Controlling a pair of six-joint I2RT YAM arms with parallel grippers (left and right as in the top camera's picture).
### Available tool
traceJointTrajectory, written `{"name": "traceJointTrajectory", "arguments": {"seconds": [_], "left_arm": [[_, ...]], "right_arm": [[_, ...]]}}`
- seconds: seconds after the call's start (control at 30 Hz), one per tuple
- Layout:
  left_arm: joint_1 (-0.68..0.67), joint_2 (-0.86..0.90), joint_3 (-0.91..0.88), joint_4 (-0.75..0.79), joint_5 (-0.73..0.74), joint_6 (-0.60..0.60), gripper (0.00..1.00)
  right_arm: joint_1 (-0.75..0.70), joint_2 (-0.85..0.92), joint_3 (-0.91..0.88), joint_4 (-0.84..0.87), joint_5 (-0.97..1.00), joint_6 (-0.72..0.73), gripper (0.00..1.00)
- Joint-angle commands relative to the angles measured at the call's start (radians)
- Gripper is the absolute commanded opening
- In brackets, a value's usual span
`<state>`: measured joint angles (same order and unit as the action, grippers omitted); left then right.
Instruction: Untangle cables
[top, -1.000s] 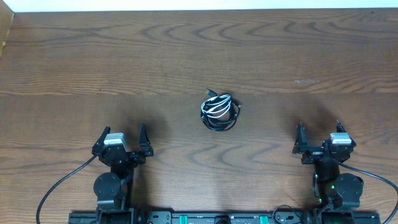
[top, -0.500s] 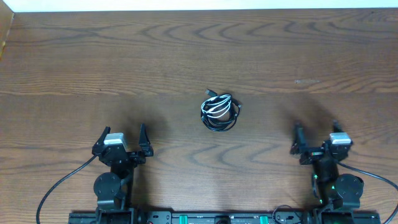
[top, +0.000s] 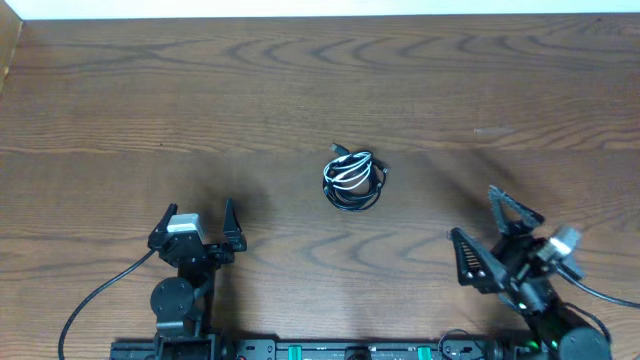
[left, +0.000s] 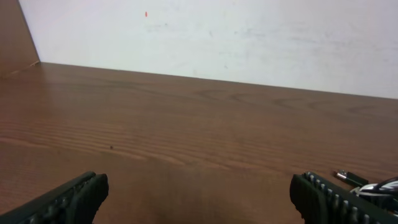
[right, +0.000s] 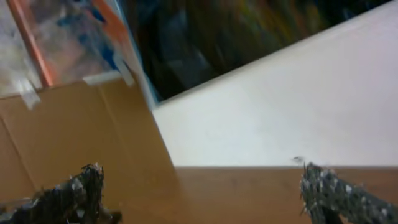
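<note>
Overhead: the cables (top: 353, 181) lie in one tight coil of black and white cord at the middle of the table (top: 300, 80). They are well apart from my left gripper (top: 197, 215) at the near left and my right gripper (top: 472, 212) at the near right, both spread wide and empty. Left wrist: my fingers (left: 68, 200) stand wide apart above bare wood, with the coil's edge and one plug (left: 348, 177) showing by the right finger. Right wrist: blurred, fingers (right: 339, 193) apart, nothing between them, facing a pale wall (right: 280, 112).
</note>
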<state>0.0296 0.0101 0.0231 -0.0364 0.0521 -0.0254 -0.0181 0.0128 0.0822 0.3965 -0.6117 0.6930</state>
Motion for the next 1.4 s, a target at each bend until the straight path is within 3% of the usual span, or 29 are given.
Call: {"name": "traceJointTrajectory", "arguments": {"seconds": [0.0,0.17,0.27,0.33,0.53,0.97,1.0,1.03,1.07,1.1,1.13,1.2,1.37], "left_arm": [[-0.004,-0.006,-0.019,-0.033,-0.012,0.005,0.98],[-0.004,-0.006,-0.019,-0.033,-0.012,0.005,0.98],[-0.004,-0.006,-0.019,-0.033,-0.012,0.005,0.98],[-0.004,-0.006,-0.019,-0.033,-0.012,0.005,0.98],[-0.004,-0.006,-0.019,-0.033,-0.012,0.005,0.98],[-0.004,-0.006,-0.019,-0.031,-0.002,-0.002,0.98],[-0.004,-0.006,-0.019,-0.029,0.037,-0.036,0.98],[-0.004,-0.006,-0.018,-0.012,0.239,-0.261,0.98],[-0.004,-0.006,-0.018,-0.004,0.357,-0.383,0.98],[-0.004,-0.006,-0.018,0.018,0.465,-0.571,0.98],[-0.004,-0.006,-0.018,0.027,0.499,-0.677,0.99],[-0.004,-0.006,-0.018,0.024,0.536,-0.764,0.98],[-0.004,-0.006,0.004,0.160,0.650,-0.762,0.98]], "right_arm": [[-0.002,0.028,0.176,-0.129,0.089,-0.061,0.99],[-0.011,0.228,0.564,-0.675,0.127,-0.351,0.99],[-0.011,0.429,0.779,-1.038,0.149,-0.444,0.99],[-0.011,0.524,0.838,-1.147,0.109,-0.447,0.99],[-0.009,0.739,0.853,-1.163,-0.230,-0.424,0.99],[0.235,1.014,0.853,-1.258,-0.068,-0.390,0.99],[0.248,1.028,0.853,-1.251,-0.068,-0.369,0.99],[0.259,1.051,0.853,-1.229,-0.068,-0.337,0.99],[0.262,1.062,0.853,-1.225,-0.068,-0.327,0.99],[0.262,1.077,0.853,-1.226,-0.068,-0.327,0.99],[0.262,1.083,0.853,-1.227,-0.068,-0.327,0.99],[0.263,1.091,0.853,-1.229,-0.068,-0.327,0.99],[0.269,1.104,0.853,-1.229,-0.068,-0.332,0.99]]}}
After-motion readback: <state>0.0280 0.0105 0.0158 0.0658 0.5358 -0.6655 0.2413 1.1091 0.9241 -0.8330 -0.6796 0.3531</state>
